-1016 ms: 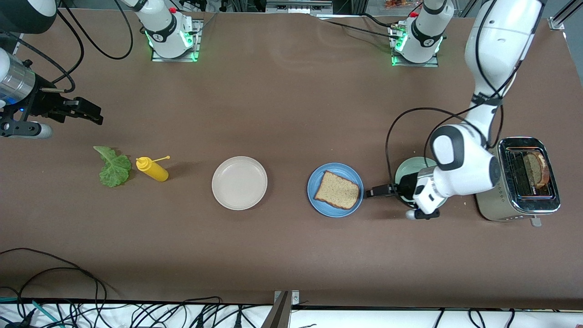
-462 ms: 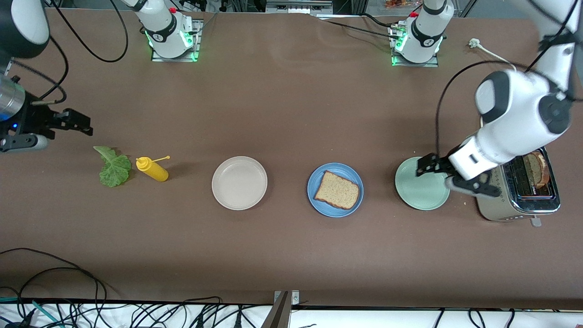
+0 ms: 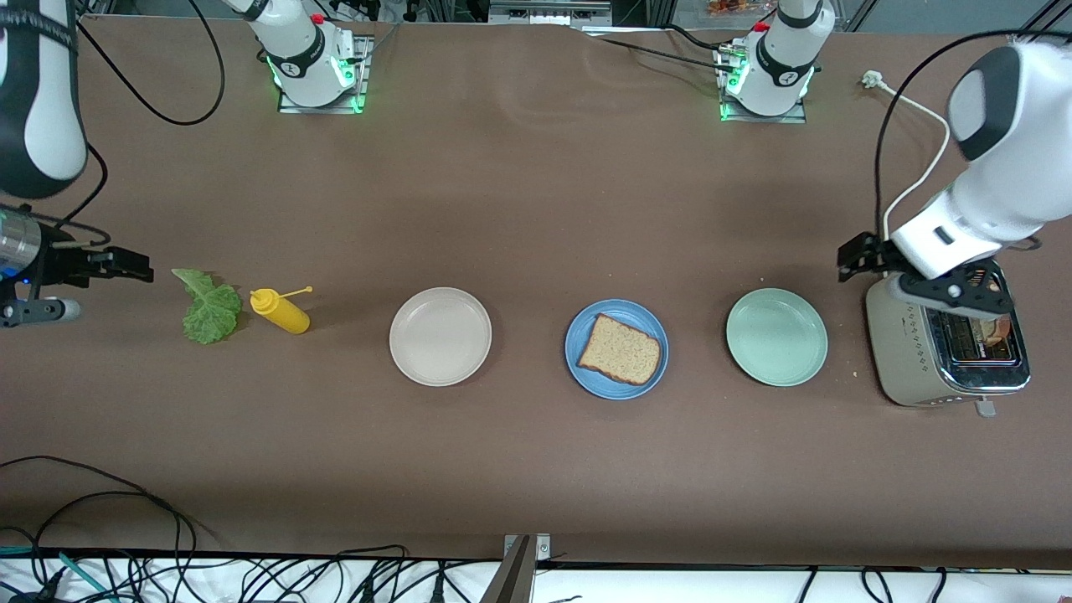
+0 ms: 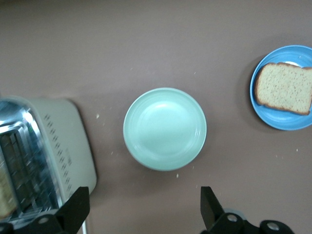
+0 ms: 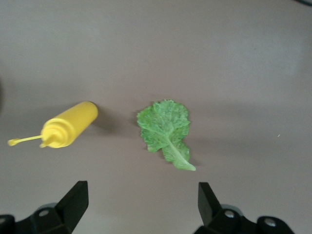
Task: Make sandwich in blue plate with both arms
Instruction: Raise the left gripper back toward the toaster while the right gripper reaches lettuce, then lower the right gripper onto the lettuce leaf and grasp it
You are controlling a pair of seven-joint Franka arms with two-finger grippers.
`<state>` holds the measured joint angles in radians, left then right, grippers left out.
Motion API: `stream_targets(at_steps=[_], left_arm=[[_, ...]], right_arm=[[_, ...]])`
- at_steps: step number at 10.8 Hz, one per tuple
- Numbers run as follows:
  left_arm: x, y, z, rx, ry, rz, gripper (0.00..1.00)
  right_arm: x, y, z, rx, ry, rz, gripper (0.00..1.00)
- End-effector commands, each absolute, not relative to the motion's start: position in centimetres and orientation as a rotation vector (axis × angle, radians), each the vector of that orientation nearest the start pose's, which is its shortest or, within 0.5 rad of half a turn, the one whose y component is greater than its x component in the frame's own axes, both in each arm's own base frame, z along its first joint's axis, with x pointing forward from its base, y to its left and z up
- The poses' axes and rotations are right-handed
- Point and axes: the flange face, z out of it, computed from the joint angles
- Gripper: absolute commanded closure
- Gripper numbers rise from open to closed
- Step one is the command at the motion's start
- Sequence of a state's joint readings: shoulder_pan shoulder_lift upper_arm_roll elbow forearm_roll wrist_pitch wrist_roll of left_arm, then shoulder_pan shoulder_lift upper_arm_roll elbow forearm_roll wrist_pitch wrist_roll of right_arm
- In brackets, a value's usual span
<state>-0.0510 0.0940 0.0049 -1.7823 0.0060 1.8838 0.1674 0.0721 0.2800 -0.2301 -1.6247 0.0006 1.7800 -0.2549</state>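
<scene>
The blue plate [image 3: 638,311] lies mid-table with one slice of brown bread [image 3: 620,349] on it. The left wrist view shows this plate [image 4: 280,122] and its bread [image 4: 285,87] too. A green lettuce leaf [image 3: 208,308] rests on the table at the right arm's end, and it is also seen as the lettuce [image 5: 165,131]. Another bread slice [image 3: 995,332] stands in the toaster [image 3: 909,352], partly hidden by the left hand. My left gripper [image 3: 850,258] hangs open and empty by the toaster's edge, seen as the left gripper [image 4: 145,214]. My right gripper [image 3: 138,266] is open and empty beside the lettuce, seen as the right gripper [image 5: 141,207].
A mint-green plate [image 3: 776,337] sits between the blue plate and the toaster. A beige plate [image 3: 440,336] and a yellow squeeze bottle [image 3: 280,311] lie between the blue plate and the lettuce. The toaster's white cord [image 3: 909,105] trails toward the left arm's base.
The left arm has pulled away from beside the blue plate, passed over the mint-green plate and risen to the toaster. The right gripper has shifted closer to the lettuce's level. Both stayed open.
</scene>
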Motion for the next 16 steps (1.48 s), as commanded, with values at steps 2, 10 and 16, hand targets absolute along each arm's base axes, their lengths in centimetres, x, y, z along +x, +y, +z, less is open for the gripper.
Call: stream_targets(at_steps=[2,10,16], left_arm=[[57.4,-1.5,56.7,-3.085,0.298,0.156,0.0],[56.0,-1.4,62.4,-3.097,0.206,0.2,0.0],[54.2,-0.3,66.0,-3.101,0.178,0.1,0.0]], right_arm=[[63.7,-12.5,38.8,-3.188,-0.103,0.284,0.0],[63.4,-13.2,28.0,-3.129,-0.215,0.529,0.0],[61.2,-12.3,23.0,-3.075,-0.45,0.556,0.0]])
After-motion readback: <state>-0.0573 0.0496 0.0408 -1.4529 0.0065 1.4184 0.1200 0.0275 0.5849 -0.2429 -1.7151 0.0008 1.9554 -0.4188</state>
